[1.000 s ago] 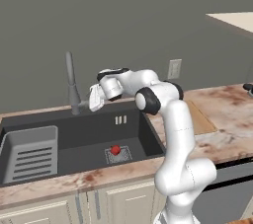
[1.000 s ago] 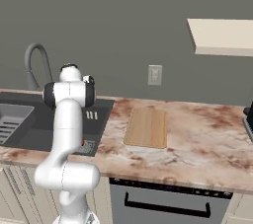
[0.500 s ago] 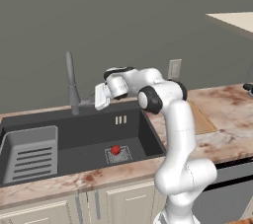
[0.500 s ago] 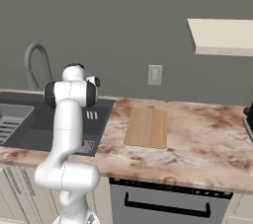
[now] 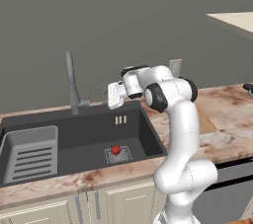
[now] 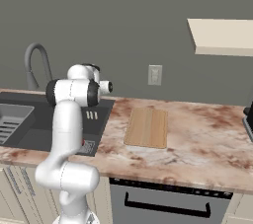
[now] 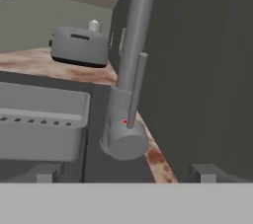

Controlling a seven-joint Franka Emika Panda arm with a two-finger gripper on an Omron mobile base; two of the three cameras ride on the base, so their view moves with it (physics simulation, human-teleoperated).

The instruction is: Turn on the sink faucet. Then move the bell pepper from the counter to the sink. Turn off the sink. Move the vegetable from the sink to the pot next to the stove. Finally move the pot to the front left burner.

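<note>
The gripper [image 5: 112, 95] is hovering with jaws spread wide at the three o'clock side of the sink faucet [image 5: 72, 84]; the bell pepper [image 5: 115, 149] is sitting on the sink [image 5: 148, 134] drain grate

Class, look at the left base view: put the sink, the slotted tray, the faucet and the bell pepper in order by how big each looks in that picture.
1. Sink, largest by far.
2. Slotted tray.
3. Faucet: tall but thin, and farther back than the tray, so its place below the tray is unsure.
4. Bell pepper, clearly smallest.
</note>
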